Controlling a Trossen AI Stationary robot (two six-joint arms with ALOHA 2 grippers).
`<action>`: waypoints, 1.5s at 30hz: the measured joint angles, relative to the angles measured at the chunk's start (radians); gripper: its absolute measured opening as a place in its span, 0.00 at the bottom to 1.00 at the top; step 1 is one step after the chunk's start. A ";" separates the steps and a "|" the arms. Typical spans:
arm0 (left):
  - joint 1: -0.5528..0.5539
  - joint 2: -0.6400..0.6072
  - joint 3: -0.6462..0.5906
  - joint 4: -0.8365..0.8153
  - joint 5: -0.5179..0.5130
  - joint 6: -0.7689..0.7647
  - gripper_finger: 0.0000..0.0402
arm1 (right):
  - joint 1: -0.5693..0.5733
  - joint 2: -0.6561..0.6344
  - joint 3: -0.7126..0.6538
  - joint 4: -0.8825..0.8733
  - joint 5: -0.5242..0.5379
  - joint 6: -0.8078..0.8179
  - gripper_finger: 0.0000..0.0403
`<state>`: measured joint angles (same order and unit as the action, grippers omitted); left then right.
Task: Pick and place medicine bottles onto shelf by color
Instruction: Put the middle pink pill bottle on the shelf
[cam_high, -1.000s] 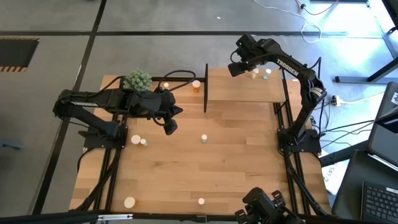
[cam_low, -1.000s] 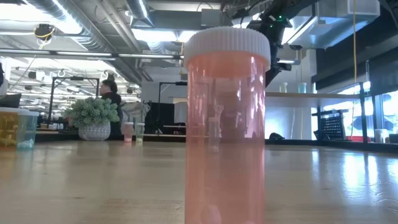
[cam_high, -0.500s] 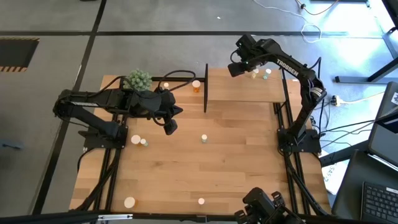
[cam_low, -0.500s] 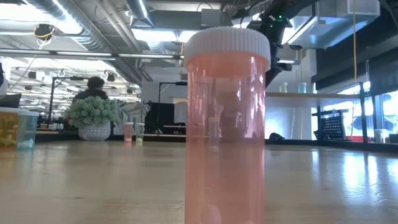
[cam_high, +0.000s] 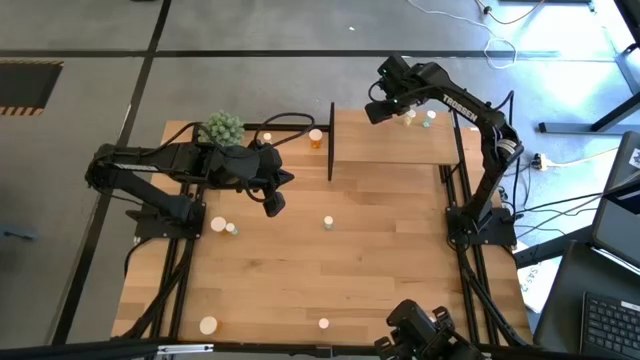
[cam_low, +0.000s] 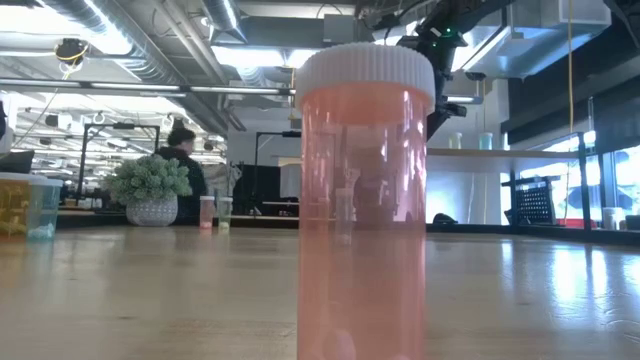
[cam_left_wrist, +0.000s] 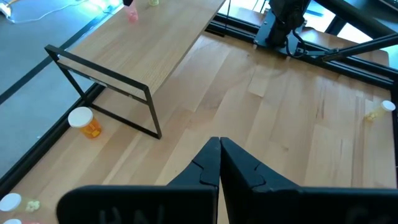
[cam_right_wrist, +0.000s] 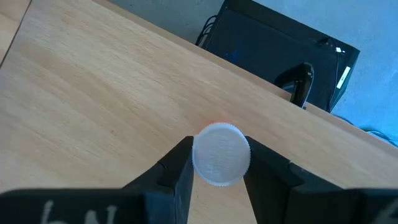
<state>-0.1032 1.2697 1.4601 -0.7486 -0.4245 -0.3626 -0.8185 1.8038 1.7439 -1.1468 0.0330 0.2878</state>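
Bottles sit near you: a pink bottle (cam_low: 365, 200) fills your low view, upright on the table (cam_high: 380, 290). Farther in, your left gripper (cam_left_wrist: 219, 163) hangs clenched and empty over the tabletop, an orange bottle (cam_left_wrist: 84, 121) just beside the shelf (cam_high: 395, 145). Farthest, your right gripper (cam_right_wrist: 214, 163) grasps a white-capped bottle (cam_right_wrist: 221, 154) above the shelf board.

1. My right gripper (cam_right_wrist: 217, 163) clamps a white-capped bottle (cam_right_wrist: 221, 154); the cap hides its body, so I cannot tell its colour.
2. In the low view a pink bottle (cam_low: 364, 210) fills the middle, its base cut off by the edge, hiding part of the shelf (cam_low: 500, 152) behind it.
3. The small bottles on the shelf (cam_high: 420, 117) beside my right gripper are pale yellow and teal-green.
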 joint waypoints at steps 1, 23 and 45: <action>0.000 0.000 0.000 0.000 0.000 0.000 0.00 | 0.000 0.001 0.000 0.000 0.000 0.000 0.31; 0.000 0.000 0.000 0.000 0.000 0.008 0.00 | 0.000 0.010 -0.006 -0.010 -0.001 -0.004 0.44; 0.000 0.000 0.000 0.000 0.000 0.008 0.00 | 0.000 0.008 -0.004 -0.007 0.000 -0.008 0.44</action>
<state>-0.1036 1.2697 1.4601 -0.7486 -0.4245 -0.3550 -0.8181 1.8122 1.7397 -1.1538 0.0330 0.2794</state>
